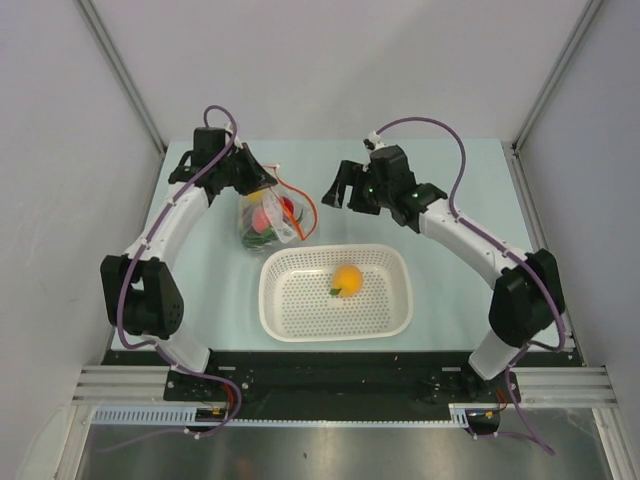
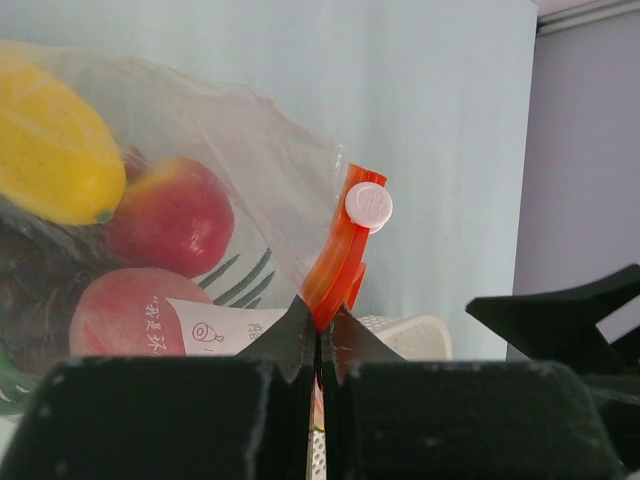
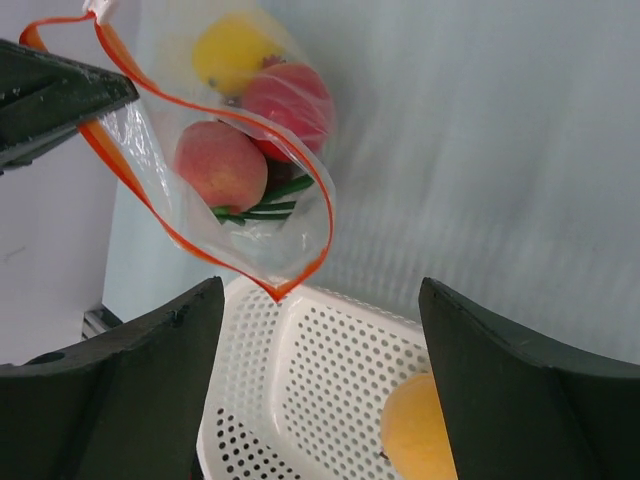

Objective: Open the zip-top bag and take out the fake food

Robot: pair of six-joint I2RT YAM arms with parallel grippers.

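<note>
basket: a white perforated basket (image 1: 380, 300) is parked on the table nearest the arm bases, pretty much centred between them.
orange fruit: one orange fruit (image 1: 347, 279) can be seen lying inside the basket, a tiny green leaf bit next to it. So that one is already out of the bag.
zip-top bag: the zip-top bag (image 1: 262, 228) is found just past the basket's far-left corner, held up by its mouth. Whether its bottom touches the table can't be made out.
zip strip: the red-orange zip strip (image 3: 310, 170) is spread into an open loop, so the mouth is gaping. A small white round tab (image 2: 368, 205) is stuck on one end of it.
food in bag: a yellow piece (image 3: 230, 50), a red round fruit (image 3: 290, 100), a pink peach (image 3: 220, 165) and some green stalks (image 3: 265, 205) are all bunched inside the clear plastic.
left gripper: the left gripper (image 2: 318, 335) is clamped tight on the zip strip at the bag's mouth, jaws pressed together with just the strip between them.
right gripper: the right gripper (image 1: 345, 190) is held with jaws spread wide, gripping nothing, off to the right of the bag and apart from it, beyond the basket.
table: the pale table (image 1: 450, 200) runs on to the far wall.
</note>
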